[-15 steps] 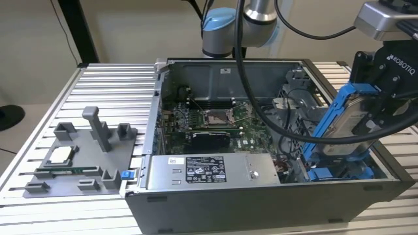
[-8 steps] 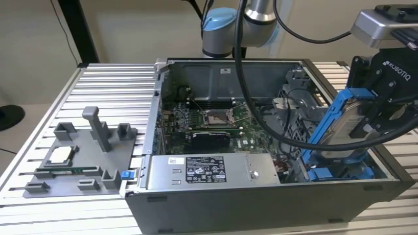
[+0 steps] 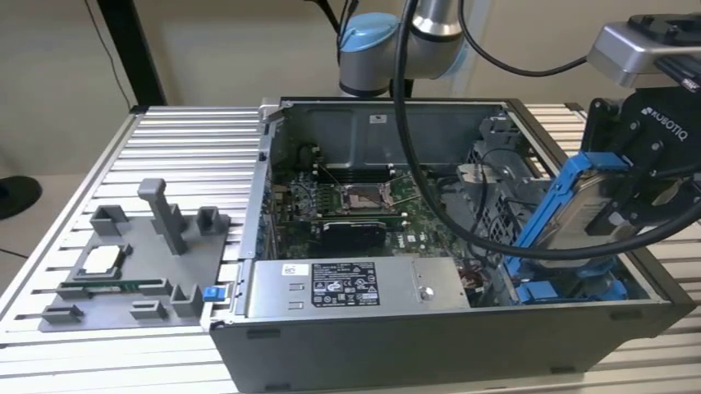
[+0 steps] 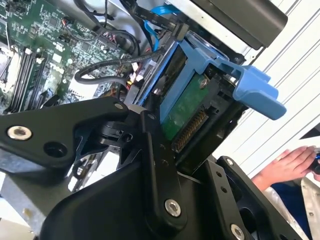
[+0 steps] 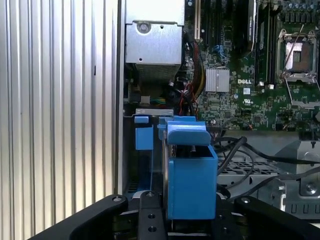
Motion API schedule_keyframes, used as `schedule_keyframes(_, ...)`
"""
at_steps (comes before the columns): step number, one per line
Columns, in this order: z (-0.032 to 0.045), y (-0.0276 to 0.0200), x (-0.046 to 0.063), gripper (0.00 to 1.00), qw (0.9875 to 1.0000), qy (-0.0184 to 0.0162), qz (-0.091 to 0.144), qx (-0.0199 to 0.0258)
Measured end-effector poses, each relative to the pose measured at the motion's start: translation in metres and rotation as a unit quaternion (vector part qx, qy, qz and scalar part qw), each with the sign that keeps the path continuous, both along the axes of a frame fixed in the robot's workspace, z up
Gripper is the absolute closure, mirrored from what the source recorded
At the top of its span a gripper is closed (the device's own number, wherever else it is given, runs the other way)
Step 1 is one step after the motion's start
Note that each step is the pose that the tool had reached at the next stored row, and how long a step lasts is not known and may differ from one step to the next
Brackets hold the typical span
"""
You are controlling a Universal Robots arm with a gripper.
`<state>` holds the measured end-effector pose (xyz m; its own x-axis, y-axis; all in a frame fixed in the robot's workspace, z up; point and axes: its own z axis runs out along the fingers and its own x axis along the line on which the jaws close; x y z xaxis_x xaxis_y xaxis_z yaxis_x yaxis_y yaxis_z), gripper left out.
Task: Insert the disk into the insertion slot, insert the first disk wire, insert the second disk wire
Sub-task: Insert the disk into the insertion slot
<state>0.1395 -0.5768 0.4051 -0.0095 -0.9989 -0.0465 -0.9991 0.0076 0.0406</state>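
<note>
My gripper (image 3: 644,193) is shut on the disk (image 3: 583,203), a silver-grey drive in a bright blue carrier frame. The disk hangs tilted over the front corner of the open computer case, at the exterior view's right. Its lower end dips toward the insertion slot (image 3: 570,290), a grey bay with blue rails. In the second wrist view the disk's green circuit board (image 4: 186,109) and blue latch tab (image 4: 256,89) stick out past my black fingers (image 4: 151,150). In the first wrist view the blue carrier (image 5: 190,182) stands beside the slot's blue rail (image 5: 144,138). Loose black cables (image 5: 235,150) lie next to the bay.
Inside the case are the grey labelled power-supply box (image 3: 340,287), the green motherboard (image 3: 350,205) and a perforated metal cage (image 3: 504,201). A grey fixture plate (image 3: 121,263) lies on the ribbed table at the exterior view's left. A person's hand (image 4: 290,162) rests beyond the case.
</note>
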Motion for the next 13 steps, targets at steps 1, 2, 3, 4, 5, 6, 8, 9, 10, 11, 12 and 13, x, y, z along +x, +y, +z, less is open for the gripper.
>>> schedule_keyframes(1, -0.0005, -0.0003, 0.0, 1.0, 1.0, 0.0, 0.0, 0.0)
schedule_keyframes(2, -0.0008, -0.0007, 0.0, 1.0, 1.0, 0.0, 0.0, -0.0001)
schedule_keyframes(3, -0.0014, -0.0009, 0.001, 1.0, 1.0, 0.0, 0.0, 0.0)
schedule_keyframes(4, -0.0018, -0.0009, 0.001, 1.0, 1.0, 0.0, 0.0, -0.0002)
schedule_keyframes(5, -0.0023, -0.0009, 0.001, 1.0, 1.0, 0.0, 0.0, -0.0003)
schedule_keyframes(6, -0.0033, -0.001, 0.001, 1.0, 1.0, 0.0, 0.0, -0.0003)
schedule_keyframes(8, -0.0062, -0.001, 0.001, 1.0, 1.0, 0.0, 0.0, -0.0002)
schedule_keyframes(9, -0.0079, -0.001, 0.001, 1.0, 1.0, 0.0, 0.0, -0.0001)
schedule_keyframes(10, -0.0096, -0.001, 0.001, 1.0, 1.0, 0.0, 0.0, -0.0001)
schedule_keyframes(11, -0.0115, -0.001, 0.001, 1.0, 1.0, 0.0, 0.0, -0.0001)
schedule_keyframes(12, -0.0133, -0.001, 0.001, 1.0, 1.0, 0.0, 0.0, -0.0001)
schedule_keyframes(13, -0.0151, -0.001, 0.001, 1.0, 1.0, 0.0, 0.0, -0.0001)
